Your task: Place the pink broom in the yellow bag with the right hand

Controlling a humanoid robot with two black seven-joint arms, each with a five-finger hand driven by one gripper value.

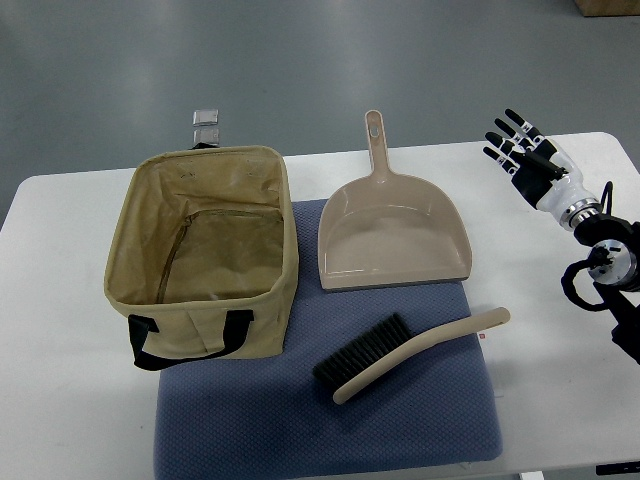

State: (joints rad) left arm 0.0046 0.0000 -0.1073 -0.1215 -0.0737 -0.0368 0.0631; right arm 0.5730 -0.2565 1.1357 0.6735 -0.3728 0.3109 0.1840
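Top view: my right hand [522, 150] hovers at upper right, fingers [510, 133] spread, holding nothing. I'd bring it down-left to the broom [410, 355] handle — lower centre, on the blue mat [250, 425] — gripping mid-handle. It's pale pinkish-beige with dark bristles; the yellow bag [205, 255] gapes open at left.

Even overhead light, sharp, soft shadows

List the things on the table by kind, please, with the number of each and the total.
Open fabric bag: 1
Dustpan: 1
Hand brush: 1
Blue mat: 1
Total: 4

The right hand hangs open over the table's far right edge, holding nothing.
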